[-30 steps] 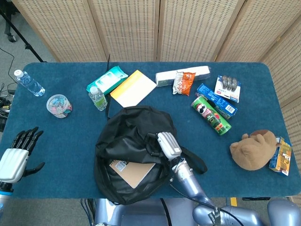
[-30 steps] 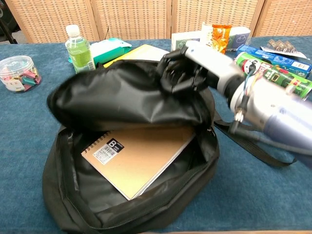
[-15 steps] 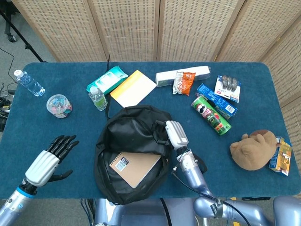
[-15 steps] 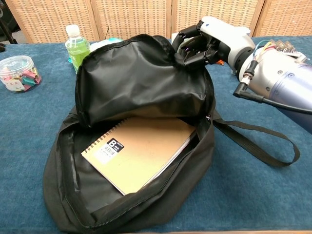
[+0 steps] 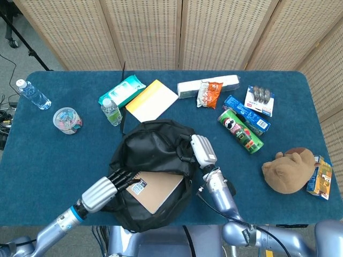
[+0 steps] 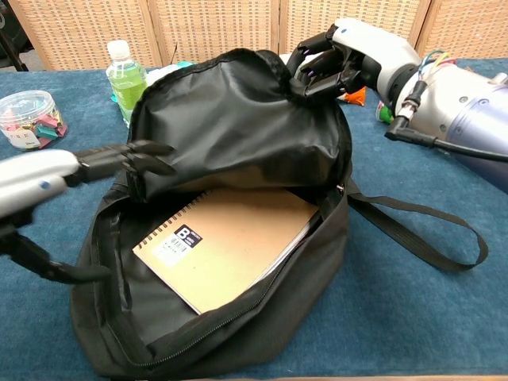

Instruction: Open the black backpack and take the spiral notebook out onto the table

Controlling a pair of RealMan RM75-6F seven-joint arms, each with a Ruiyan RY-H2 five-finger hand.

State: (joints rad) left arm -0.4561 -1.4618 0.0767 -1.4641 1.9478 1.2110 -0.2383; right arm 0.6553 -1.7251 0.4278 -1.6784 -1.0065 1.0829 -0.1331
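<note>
The black backpack [image 5: 155, 152] lies in the middle of the table with its main opening unzipped. My right hand [image 5: 199, 150] grips the top of the flap [image 6: 238, 119] and holds it up and back. Inside lies the brown spiral notebook [image 6: 230, 250], its spiral edge toward the upper left and a barcode label at one corner. My left hand [image 5: 104, 191] reaches in from the left with fingers stretched out straight. Its fingertips [image 6: 147, 155] are at the left rim of the opening, just above the notebook's corner, holding nothing.
A green bottle [image 5: 111, 111], a wipes pack [image 5: 122, 90] and a yellow pad [image 5: 151, 100] lie behind the bag. A clip jar [image 6: 28, 119] stands far left. A Pringles can [image 5: 240, 130], snack boxes and a plush toy [image 5: 289, 168] lie right. The bag's strap [image 6: 421, 238] loops rightward.
My left hand has swung in from the table's left side to the bag's opening. The right hand has held the flap up, shifting it slightly farther back.
</note>
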